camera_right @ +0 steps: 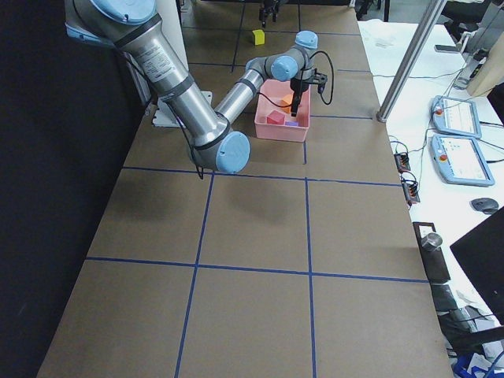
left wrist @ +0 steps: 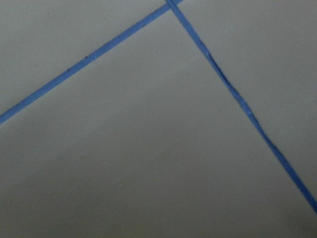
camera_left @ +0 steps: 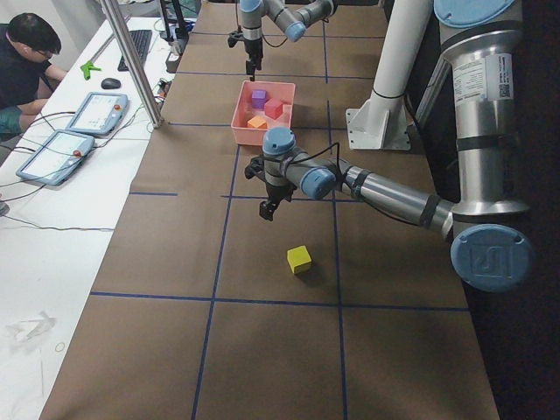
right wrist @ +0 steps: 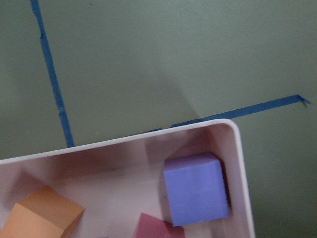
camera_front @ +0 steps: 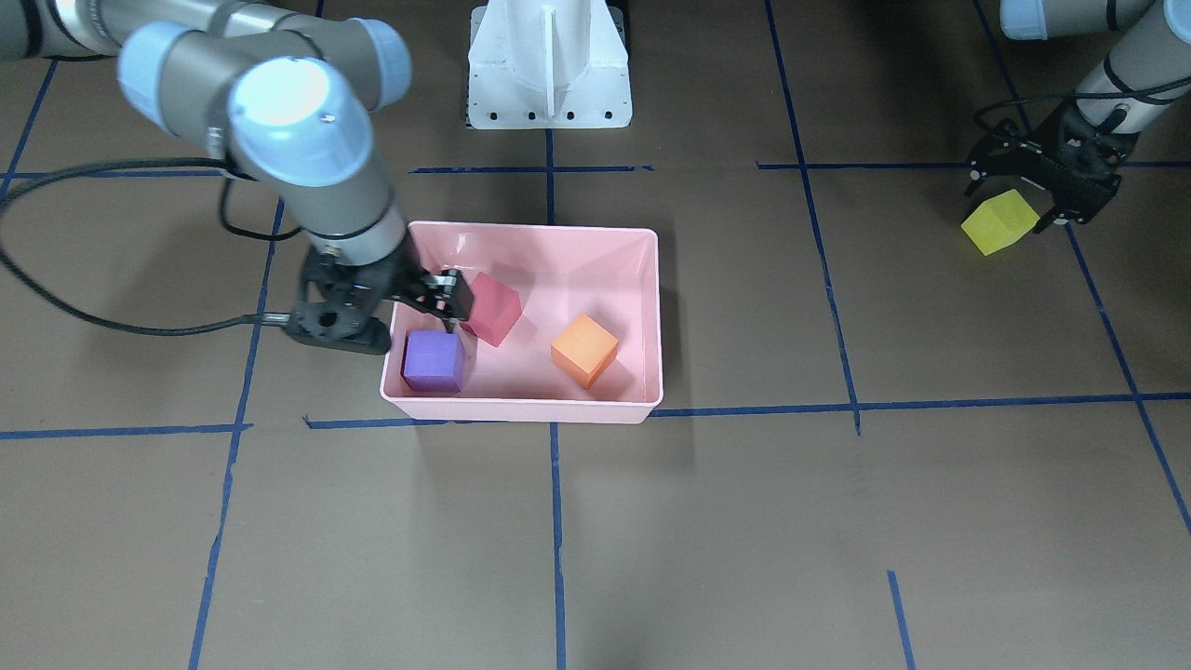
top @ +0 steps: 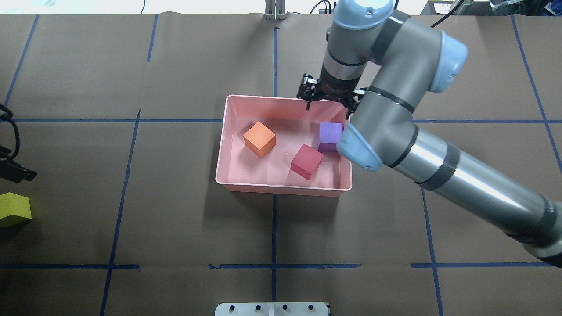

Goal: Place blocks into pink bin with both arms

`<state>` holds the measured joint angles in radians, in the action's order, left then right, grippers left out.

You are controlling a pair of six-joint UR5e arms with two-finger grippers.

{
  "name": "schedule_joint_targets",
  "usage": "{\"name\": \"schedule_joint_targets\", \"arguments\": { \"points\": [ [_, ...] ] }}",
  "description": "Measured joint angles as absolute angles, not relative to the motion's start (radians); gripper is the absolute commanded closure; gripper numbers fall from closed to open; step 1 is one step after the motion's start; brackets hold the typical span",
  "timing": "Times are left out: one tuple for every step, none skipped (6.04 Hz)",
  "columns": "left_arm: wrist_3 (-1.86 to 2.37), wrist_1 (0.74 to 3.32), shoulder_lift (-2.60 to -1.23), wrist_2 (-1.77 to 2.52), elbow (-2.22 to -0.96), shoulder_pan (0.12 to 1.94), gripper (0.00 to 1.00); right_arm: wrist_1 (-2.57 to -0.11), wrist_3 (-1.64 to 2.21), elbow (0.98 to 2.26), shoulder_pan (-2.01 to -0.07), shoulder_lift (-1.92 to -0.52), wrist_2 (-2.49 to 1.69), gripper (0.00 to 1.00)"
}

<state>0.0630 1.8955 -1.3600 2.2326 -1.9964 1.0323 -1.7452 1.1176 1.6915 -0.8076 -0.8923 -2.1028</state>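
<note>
The pink bin (camera_front: 521, 409) (top: 281, 188) sits mid-table and holds the red block (camera_front: 493, 307) (top: 306, 161), the purple block (camera_front: 434, 361) (top: 330, 136) and the orange block (camera_front: 584, 349) (top: 259, 138). My right gripper (camera_front: 400, 312) (top: 329, 105) is open and empty, above the bin's corner by the purple block, which also shows in the right wrist view (right wrist: 196, 187). The yellow-green block (camera_front: 1000, 221) (top: 14, 210) (camera_left: 298, 259) lies on the table far from the bin. My left gripper (camera_front: 1019, 191) (camera_left: 262, 192) hovers open above the table beside it, not touching it.
The white pedestal base (camera_front: 549, 65) stands at the robot's edge of the table. Blue tape lines (left wrist: 233, 94) grid the brown table cover. In the exterior left view an operator (camera_left: 22, 61), tablets and a metal pole (camera_left: 131, 61) stand along a white side table.
</note>
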Motion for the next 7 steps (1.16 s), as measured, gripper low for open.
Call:
{"name": "schedule_joint_targets", "arguments": {
  "points": [
    [0.056, 1.957, -1.321, 2.231, -1.98, 1.033, 0.0, -1.747, 1.04, 1.745, -0.835, -0.957, -2.107, 0.0],
    [0.051, 2.057, -1.304, 2.228, -1.932, 1.034, 0.0, -1.747, 0.978, 1.787, -0.853, -1.005, -2.108, 0.0],
    [0.049, 2.228, -1.295, 2.227, -1.835, 1.034, 0.0, -1.747, 0.948, 1.813, -0.862, -1.032, -2.109, 0.0],
    [0.048, 2.367, -1.284, 2.236, -1.754, 1.034, 0.0, -1.747, 0.939, 1.824, -0.865, -1.043, -2.109, 0.0],
    [0.048, 2.419, -1.273, 2.264, -1.728, 1.034, 0.0, -1.747, 0.937, 1.829, -0.866, -1.046, -2.109, 0.0],
    [0.047, 2.437, -1.265, 2.296, -1.723, 1.034, 0.0, -1.747, 0.936, 1.83, -0.866, -1.049, -2.109, 0.0],
    [0.043, 2.445, -1.258, 2.31, -1.723, 1.034, 0.0, -1.747, 0.936, 1.831, -0.866, -1.052, -2.109, 0.0]
  ]
}}
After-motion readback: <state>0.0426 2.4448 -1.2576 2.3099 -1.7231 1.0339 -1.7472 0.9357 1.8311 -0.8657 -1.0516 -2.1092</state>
